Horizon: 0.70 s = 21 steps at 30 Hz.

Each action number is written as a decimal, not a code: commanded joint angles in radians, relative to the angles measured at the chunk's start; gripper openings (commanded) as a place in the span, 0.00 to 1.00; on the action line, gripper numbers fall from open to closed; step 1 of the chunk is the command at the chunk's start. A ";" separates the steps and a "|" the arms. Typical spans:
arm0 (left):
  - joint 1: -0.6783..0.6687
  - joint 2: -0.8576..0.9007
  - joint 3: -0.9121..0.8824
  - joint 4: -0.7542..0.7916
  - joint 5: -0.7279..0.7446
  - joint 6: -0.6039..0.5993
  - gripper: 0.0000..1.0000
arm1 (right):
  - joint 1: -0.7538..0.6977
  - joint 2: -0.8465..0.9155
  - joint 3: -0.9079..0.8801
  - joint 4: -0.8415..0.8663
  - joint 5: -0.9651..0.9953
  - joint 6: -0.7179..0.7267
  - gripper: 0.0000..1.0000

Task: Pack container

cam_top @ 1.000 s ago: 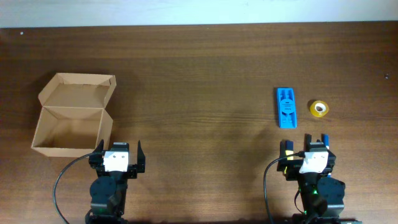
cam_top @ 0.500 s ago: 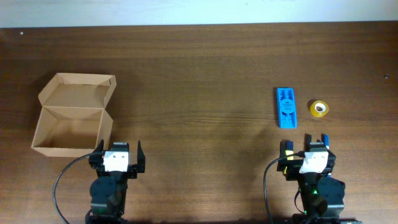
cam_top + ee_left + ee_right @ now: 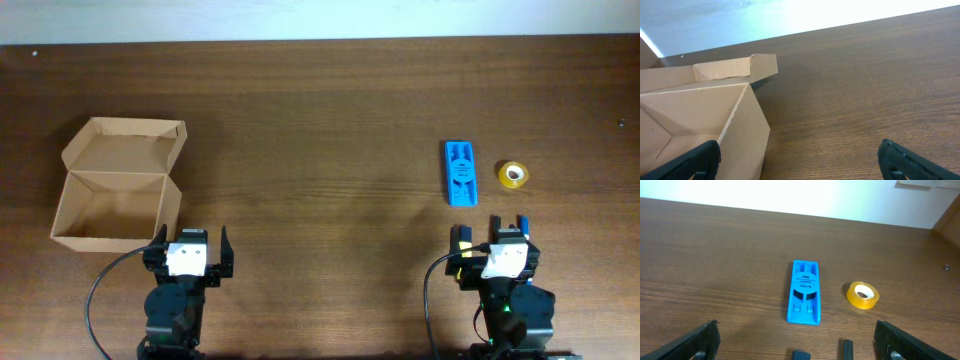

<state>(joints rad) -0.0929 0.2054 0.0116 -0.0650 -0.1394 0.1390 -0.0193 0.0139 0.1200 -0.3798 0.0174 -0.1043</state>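
The container, a brown cardboard box (image 3: pixel 113 205), stands open at the left with its flap lid tilted back; its near wall fills the left of the left wrist view (image 3: pixel 700 125). My left gripper (image 3: pixel 190 240) is open and empty just right of the box's front corner, with its fingers wide apart in the wrist view (image 3: pixel 799 160). My right gripper (image 3: pixel 492 240) is open and empty at the front right, also seen in its wrist view (image 3: pixel 796 337).
A flat blue plastic case (image 3: pixel 460 173) (image 3: pixel 804 292) and a yellow tape roll (image 3: pixel 513 174) (image 3: pixel 863 294) lie beyond my right gripper. Two small items, one dark (image 3: pixel 801 354) and one a black stick (image 3: pixel 846 347), lie just in front of its fingers.
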 commanded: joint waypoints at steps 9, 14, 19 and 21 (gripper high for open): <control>0.004 -0.002 -0.002 -0.011 0.055 0.013 1.00 | -0.009 -0.011 -0.008 0.003 -0.006 0.008 0.99; 0.004 -0.002 -0.002 0.044 0.119 -0.096 1.00 | -0.009 -0.011 -0.008 0.003 -0.006 0.008 0.99; 0.004 0.027 0.051 -0.109 0.135 -0.259 1.00 | -0.009 -0.011 -0.008 0.003 -0.006 0.008 0.99; 0.005 0.066 0.107 -0.130 0.114 -0.258 1.00 | -0.009 -0.011 -0.008 0.003 -0.006 0.008 0.99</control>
<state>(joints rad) -0.0929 0.2337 0.0433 -0.1493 -0.0360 -0.0353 -0.0193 0.0135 0.1200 -0.3798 0.0174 -0.1051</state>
